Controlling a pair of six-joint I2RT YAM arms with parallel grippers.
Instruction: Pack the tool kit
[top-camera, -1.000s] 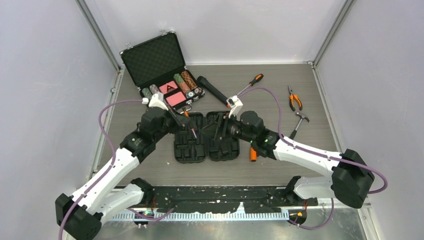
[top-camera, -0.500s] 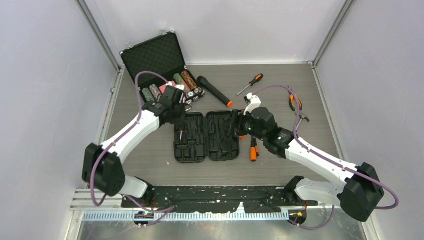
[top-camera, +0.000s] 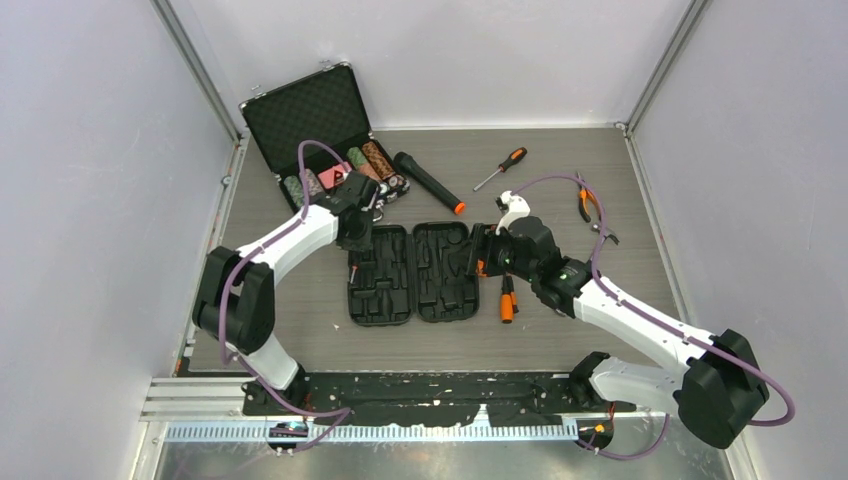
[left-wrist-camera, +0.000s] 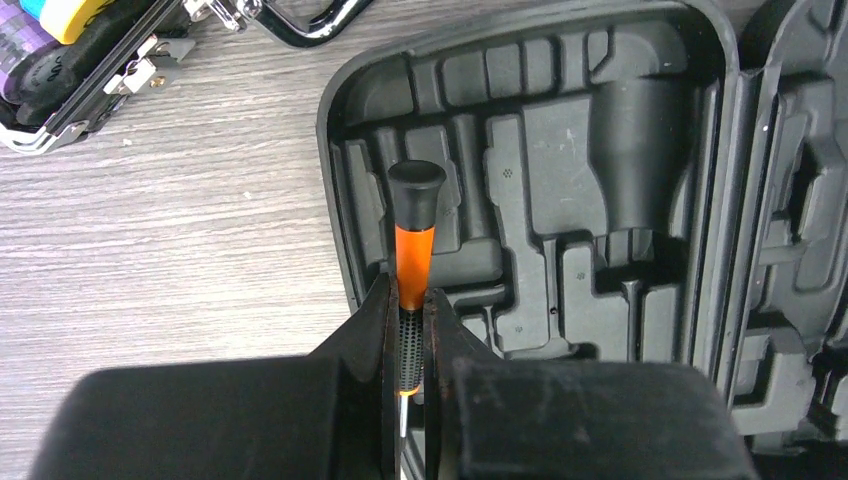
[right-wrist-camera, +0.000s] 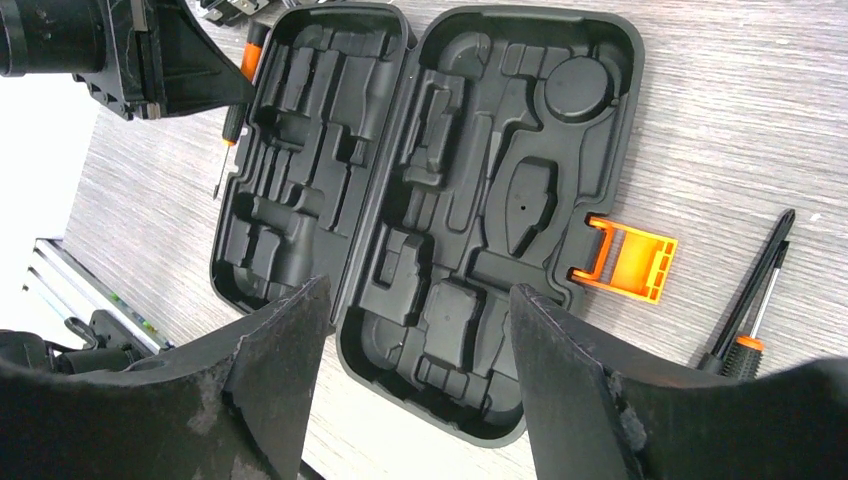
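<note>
The black tool case lies open and flat, its moulded slots bare; it also shows in the left wrist view and the right wrist view. Its orange latch sticks out on the right. My left gripper is shut on a small orange-and-black precision screwdriver at the case's far left edge. My right gripper is open and empty above the case's right half. Two orange-and-black screwdrivers lie just right of the case.
Another screwdriver, pliers and a partly hidden hammer lie at the back right. A black flashlight lies behind the case. An open poker chip case stands at the back left.
My left gripper has come down from over the case's left half to its far left edge, still holding the small screwdriver. My right gripper has shifted right, off the case's middle.
</note>
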